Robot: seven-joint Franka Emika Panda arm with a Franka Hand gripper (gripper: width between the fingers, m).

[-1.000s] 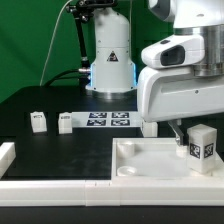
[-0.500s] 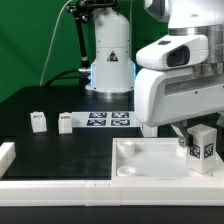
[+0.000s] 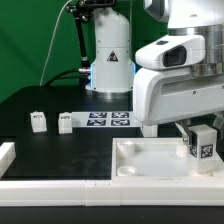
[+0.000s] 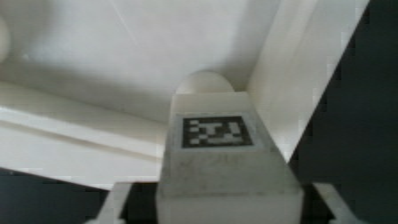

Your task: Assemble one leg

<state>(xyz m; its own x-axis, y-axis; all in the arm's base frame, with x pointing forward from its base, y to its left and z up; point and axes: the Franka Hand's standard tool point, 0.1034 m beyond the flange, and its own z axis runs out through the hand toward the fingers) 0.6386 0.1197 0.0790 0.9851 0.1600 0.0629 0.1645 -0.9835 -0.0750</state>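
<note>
Green backdrop (image 3: 28, 40), black table (image 3: 70, 152)

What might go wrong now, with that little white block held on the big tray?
1. The leg stands close to a raised wall of the tray. If it is turned slightly askew, it may bind.
2. The pincer grips the leg by only two sides, so a bump against the tray might tilt it or make it slip.
</note>
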